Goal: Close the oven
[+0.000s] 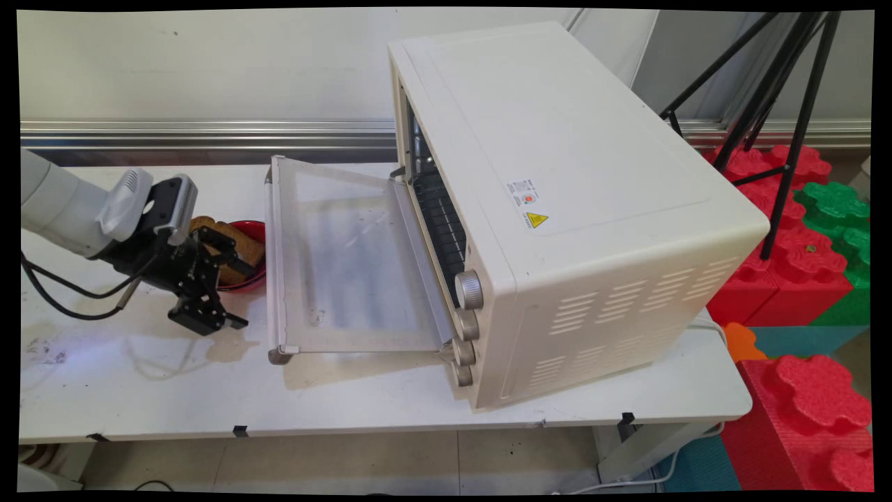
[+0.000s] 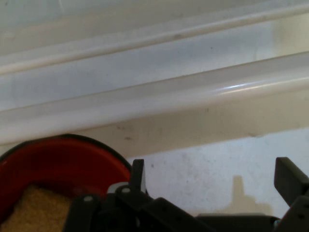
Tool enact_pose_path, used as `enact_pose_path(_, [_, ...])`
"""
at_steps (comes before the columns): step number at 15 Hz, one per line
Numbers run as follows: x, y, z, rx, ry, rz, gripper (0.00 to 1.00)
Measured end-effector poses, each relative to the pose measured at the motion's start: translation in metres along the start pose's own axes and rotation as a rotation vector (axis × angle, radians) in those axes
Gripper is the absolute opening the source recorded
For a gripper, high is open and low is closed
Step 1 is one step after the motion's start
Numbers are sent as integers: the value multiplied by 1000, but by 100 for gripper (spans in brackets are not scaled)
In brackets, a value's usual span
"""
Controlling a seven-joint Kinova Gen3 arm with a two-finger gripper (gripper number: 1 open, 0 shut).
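Observation:
My gripper point(image 1: 237, 293) hangs low over the white table point(image 1: 139, 390), open with nothing between its fingers. One finger point(image 1: 233, 263) reaches over the near rim of a red bowl point(image 1: 252, 230) that holds brown bread slices point(image 1: 237, 240). In the hand view the gripper point(image 2: 212, 179) faces the table and the oven door's pale handle bar point(image 2: 145, 104); the red bowl point(image 2: 58, 159) with bread point(image 2: 34, 208) lies at the lower left. A cream toaster oven point(image 1: 557, 195) stands to the right, its glass door point(image 1: 348, 265) folded down flat and its rack point(image 1: 442, 216) showing.
The oven door's front edge point(image 1: 273, 258) lies just right of the bowl and gripper. Black cables point(image 1: 63, 293) hang from the arm. A black tripod point(image 1: 780, 104) and red and green foam blocks point(image 1: 801, 258) stand beyond the table's right end.

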Motion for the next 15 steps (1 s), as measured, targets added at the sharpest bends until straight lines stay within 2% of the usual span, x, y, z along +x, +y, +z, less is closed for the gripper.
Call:
enact_pose_path(12, [-5, 8, 15, -22, 30, -34, 100])
enact_pose_path(13, [-5, 8, 17, -22, 35, -37, 0])
enact_pose_path(15, [-4, 7, 19, -20, 43, -40, 0])
